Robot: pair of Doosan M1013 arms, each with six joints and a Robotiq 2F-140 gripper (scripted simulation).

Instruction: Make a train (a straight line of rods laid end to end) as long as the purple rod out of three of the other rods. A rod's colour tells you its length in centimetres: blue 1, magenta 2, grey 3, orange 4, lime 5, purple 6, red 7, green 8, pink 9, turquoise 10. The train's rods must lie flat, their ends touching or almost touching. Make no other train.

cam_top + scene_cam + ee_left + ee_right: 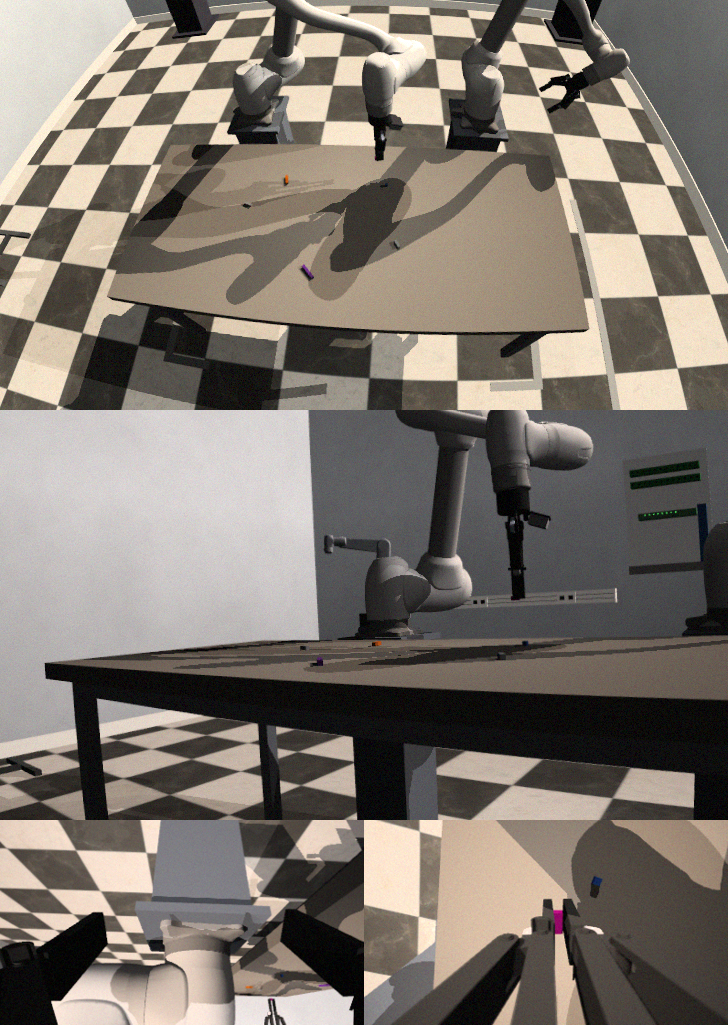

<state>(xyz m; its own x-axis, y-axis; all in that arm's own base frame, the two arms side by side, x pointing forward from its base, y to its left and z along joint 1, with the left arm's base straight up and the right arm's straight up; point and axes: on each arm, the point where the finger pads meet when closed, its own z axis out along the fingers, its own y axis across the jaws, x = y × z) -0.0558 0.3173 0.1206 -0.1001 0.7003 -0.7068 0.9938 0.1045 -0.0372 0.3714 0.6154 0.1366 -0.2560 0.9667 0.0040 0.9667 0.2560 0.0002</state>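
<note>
Right gripper (379, 157) (517, 597) (272, 1000) (559, 913) pointing down over the far edge of the brown table (483, 264) (152, 672) (487, 889), in the top view, with its fingers nearly together; the left gripper (546, 100) (194, 926) is spread wide, off beyond the far right corner. Broad arm shadows cross the tabletop, and a checkered floor (657, 264) (203, 766) (114, 870) surrounds it. The purple rod (306, 271) (319, 661) (324, 985) lies near, left of the middle. Farther left are the orange rod (286, 179) (376, 643) (249, 987) and one grey rod (247, 205) (304, 647); a second grey rod (396, 244) (501, 656) lies right of the purple.

In the exterior view the right gripper hangs above the table, before a dark grey wall (366, 496).

The left wrist view shows empty space between the left gripper's wide fingers, with a grey pedestal (201, 861) beyond.

In the right wrist view the right gripper pinches the magenta rod (271, 998) (558, 922); the blue rod (386, 184) (525, 643) (282, 976) (596, 880) lies apart, in shadow.
</note>
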